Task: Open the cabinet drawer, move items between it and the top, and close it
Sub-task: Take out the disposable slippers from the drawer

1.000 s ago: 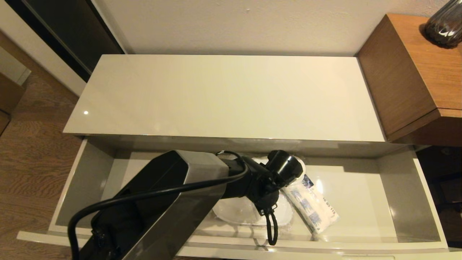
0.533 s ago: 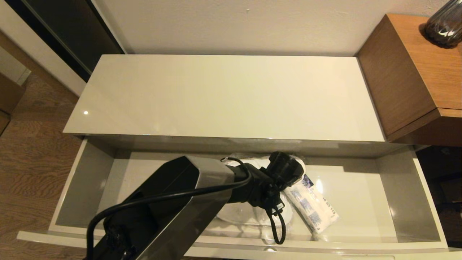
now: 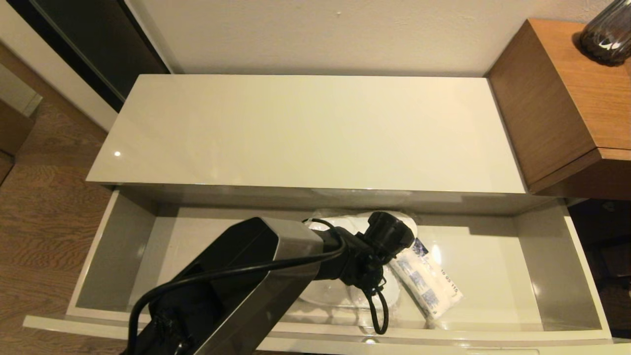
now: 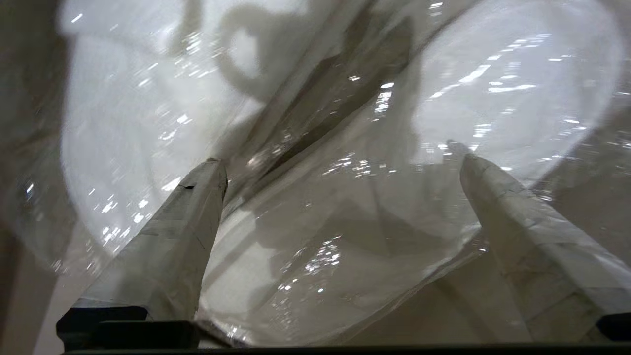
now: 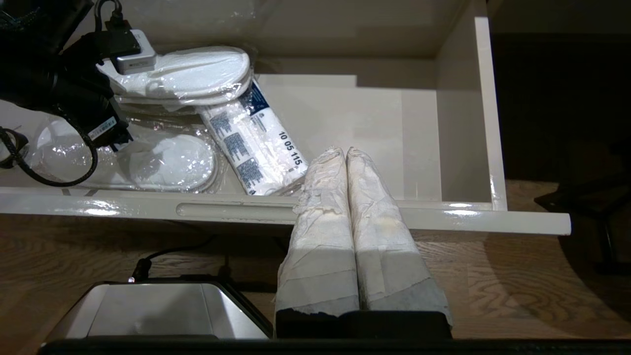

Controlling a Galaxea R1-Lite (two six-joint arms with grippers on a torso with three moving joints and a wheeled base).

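Note:
The cabinet drawer stands pulled out under the glossy cream top, which is bare. Inside it lie the wrapped white slippers and, touching their right side, the white packet with blue print. My left arm reaches down into the drawer, and its wrist covers the middle of the slippers. My left gripper is open, its fingers wide apart and close over the clear wrap of the slippers. My right gripper is shut on nothing, parked low in front of the drawer front.
A taller brown wooden desk with a dark glass vase stands against the cabinet's right end. The drawer floor left and right of the items is bare grey. Wood flooring lies to the left.
My left arm has shifted a little to the right and settled lower over the slippers. The slippers and packet have not moved.

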